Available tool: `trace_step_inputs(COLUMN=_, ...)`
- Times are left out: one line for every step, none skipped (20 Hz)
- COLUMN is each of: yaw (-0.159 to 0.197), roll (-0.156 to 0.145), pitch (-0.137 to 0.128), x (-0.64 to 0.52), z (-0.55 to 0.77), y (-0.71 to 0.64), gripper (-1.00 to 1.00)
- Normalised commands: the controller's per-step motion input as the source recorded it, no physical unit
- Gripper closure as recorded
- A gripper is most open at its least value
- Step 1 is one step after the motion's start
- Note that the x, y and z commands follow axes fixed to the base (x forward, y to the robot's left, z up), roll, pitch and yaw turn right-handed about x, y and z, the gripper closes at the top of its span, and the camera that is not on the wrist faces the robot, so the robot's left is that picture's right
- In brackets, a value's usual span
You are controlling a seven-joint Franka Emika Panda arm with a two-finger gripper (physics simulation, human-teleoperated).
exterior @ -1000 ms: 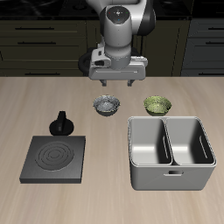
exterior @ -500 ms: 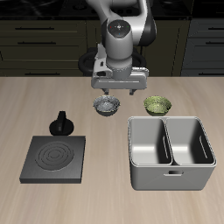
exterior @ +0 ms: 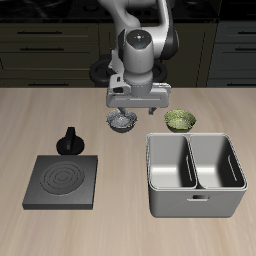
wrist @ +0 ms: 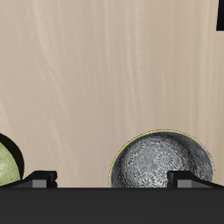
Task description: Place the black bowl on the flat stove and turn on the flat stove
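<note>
The black bowl [exterior: 122,122] is small and dark grey with a mottled silvery inside, and it stands on the wooden table. My gripper [exterior: 132,108] hangs just above it, open and empty, its middle a little off the bowl's centre. In the wrist view the bowl [wrist: 162,162] lies near one fingertip [wrist: 189,178], and the gripper [wrist: 114,180] has its jaws wide apart. The flat stove [exterior: 62,180] is a black square plate with ring marks, nearer the table's front edge. Its round knob [exterior: 70,143] sits at its back edge.
An olive-green bowl [exterior: 180,120] stands beside the black bowl; its rim shows in the wrist view [wrist: 7,164]. A grey two-compartment metal tray [exterior: 196,190] stands near the table's front edge. Dark cabinets run behind the table.
My gripper has come down and a little toward the table's front, closer over the black bowl. The bowls, the stove and the tray have not moved.
</note>
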Motion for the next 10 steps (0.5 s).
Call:
trace_step_inputs(yaw=0.021, roll=-0.017, pitch=-0.023, x=0.0, z=-0.3, y=-0.03, gripper=-1.0)
trace_step_inputs(yaw=-0.06, roll=-0.018, pitch=0.085, x=0.01, z=-0.52, y=-0.08, gripper=-1.0)
trace_step_inputs(yaw=0.015, roll=-0.012, pitch=0.02, x=-0.02, z=-0.58, y=-0.03, gripper=-1.0)
trace_step_inputs(yaw=-0.04, roll=-0.032, pitch=0.053, x=0.02, z=-0.49, y=-0.04, gripper=-1.0)
trace_step_inputs(yaw=0.022, roll=-0.023, pitch=0.021, x=-0.02, z=-0.48, y=-0.06, gripper=-1.0)
trace_step_inputs(yaw=-0.017, roll=-0.017, pitch=0.038, x=-0.03, z=-0.29, y=-0.05, gripper=-1.0)
trace_step_inputs(yaw=-0.085, roll=0.053, pitch=0.186, x=-0.1, z=-0.92, y=0.12, gripper=-1.0)
trace_step_inputs(yaw=-0.02, roll=-0.004, pitch=0.064, x=-0.14, z=-0.57, y=-0.03, gripper=-1.0)
trace_step_inputs(yaw=-0.054, roll=-0.003, pitch=0.069, x=0.02, z=-0.39, y=0.07, gripper=-1.0)
trace_step_inputs(yaw=-0.041, roll=0.017, pitch=0.031, x=-0.14, z=-0.41, y=-0.03, gripper=-1.0)
